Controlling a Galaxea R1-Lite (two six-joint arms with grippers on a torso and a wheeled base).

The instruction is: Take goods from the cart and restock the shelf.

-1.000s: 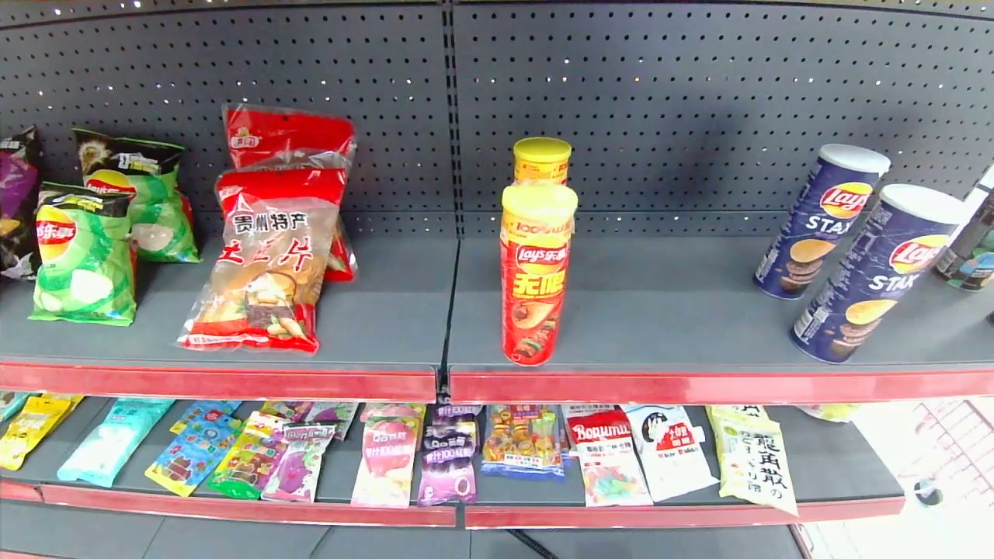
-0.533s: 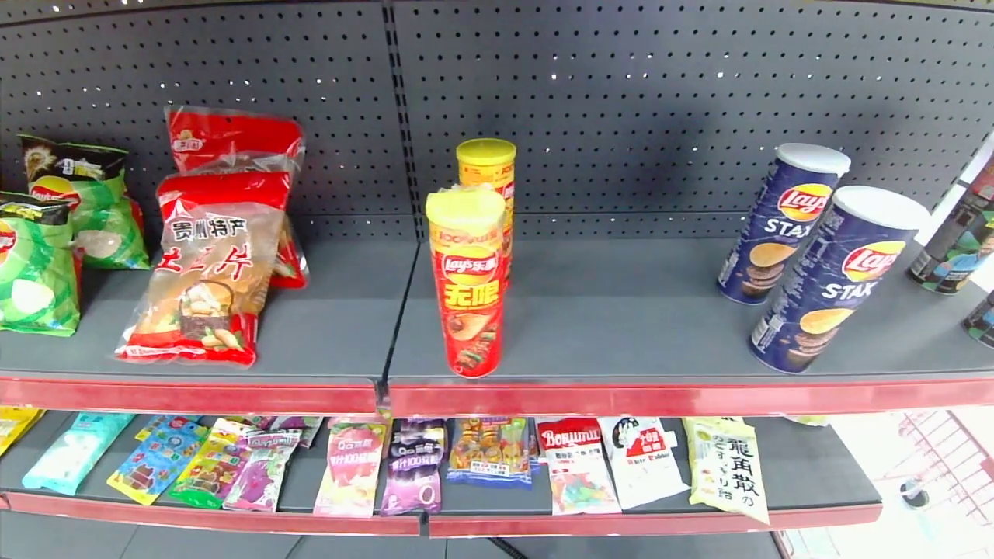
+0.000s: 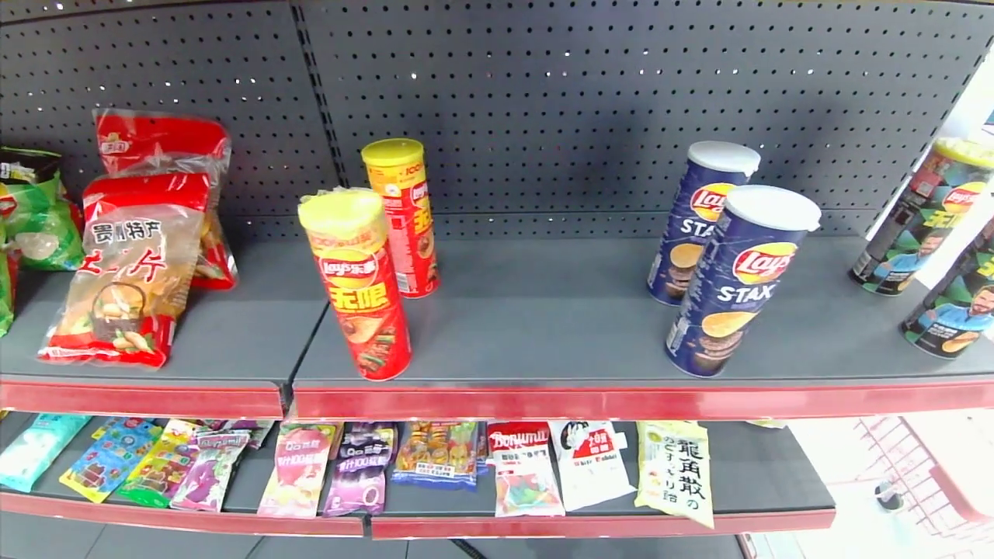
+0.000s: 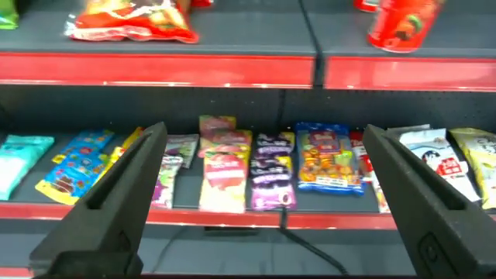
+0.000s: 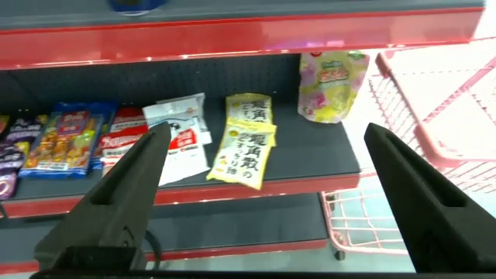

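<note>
Head view, and the shelf (image 3: 543, 400) is scanned: red snack bags (image 3: 128, 272) are propped well left of the front red can (image 3: 359, 287), two blue cans (image 3: 738, 279) are stood well to its right, and the pink cart (image 3: 955, 497) is glimpsed farther right, lower down. Both the left gripper (image 4: 263, 132) and the right gripper (image 5: 265, 128) are held spread wide, nothing gripped, with flat packets (image 3: 520, 470) laid out on the tier below that can.

We see two red chip cans (image 3: 361, 299) with yellow lids, one behind the other. To their right stand two blue cans (image 3: 734, 287) with white lids. To their left lean red snack bags (image 3: 124, 272). Lower down, many small candy packets (image 3: 439, 454) lie in a row.
</note>
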